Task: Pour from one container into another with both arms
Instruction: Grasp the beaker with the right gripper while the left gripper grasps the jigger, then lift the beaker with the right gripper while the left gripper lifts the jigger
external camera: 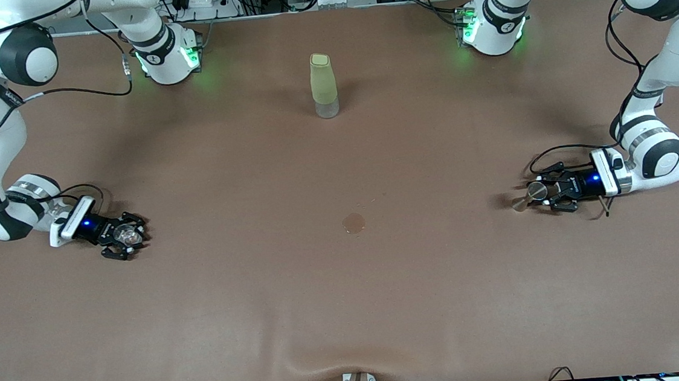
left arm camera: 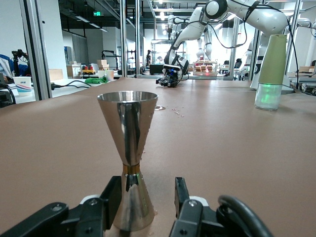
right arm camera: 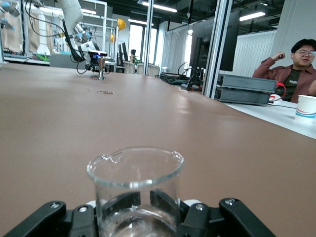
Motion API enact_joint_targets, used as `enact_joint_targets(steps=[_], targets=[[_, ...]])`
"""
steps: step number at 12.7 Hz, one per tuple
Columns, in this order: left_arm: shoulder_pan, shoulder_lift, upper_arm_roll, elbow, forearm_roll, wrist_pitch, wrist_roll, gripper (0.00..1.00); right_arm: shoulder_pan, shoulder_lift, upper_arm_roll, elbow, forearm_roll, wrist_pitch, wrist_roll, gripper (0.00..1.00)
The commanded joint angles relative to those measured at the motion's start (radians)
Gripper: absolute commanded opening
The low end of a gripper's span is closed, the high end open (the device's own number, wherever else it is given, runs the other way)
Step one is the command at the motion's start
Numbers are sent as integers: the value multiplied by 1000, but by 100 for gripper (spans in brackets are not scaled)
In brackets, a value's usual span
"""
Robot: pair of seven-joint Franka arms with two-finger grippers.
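A steel hourglass-shaped jigger (left arm camera: 129, 148) stands on the brown table (external camera: 349, 311) at the left arm's end. My left gripper (external camera: 538, 194) is low around it and open: one finger (left arm camera: 111, 197) is close beside the jigger's base and the other (left arm camera: 180, 196) stands apart from it. At the right arm's end a clear glass beaker (right arm camera: 136, 190) with a little clear liquid rests on the table. My right gripper (external camera: 125, 234) is shut on its sides.
A tall bottle with a pale green sleeve (external camera: 324, 86) stands at the table's middle, nearer the arms' bases. A small wet spill (external camera: 354, 222) lies at the centre. A cable (external camera: 601, 209) trails by the left wrist.
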Motion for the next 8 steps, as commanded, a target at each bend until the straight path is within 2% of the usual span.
enact_joint_targets(steps=[1, 2, 7, 8], targets=[[-7, 6, -1, 14, -23, -7, 15, 51, 49, 12, 19, -26, 46, -5, -265, 0], [-7, 6, -1, 15, -23, -5, 15, 51, 81, -2, 21, -26, 72, -8, -222, 0], [-22, 7, -13, 20, -62, -5, 16, 50, 193, -89, 22, -31, 76, -10, 60, 0], [-22, 9, -21, 20, -63, -5, 18, 47, 209, -120, 22, -42, 76, -10, 109, 0]])
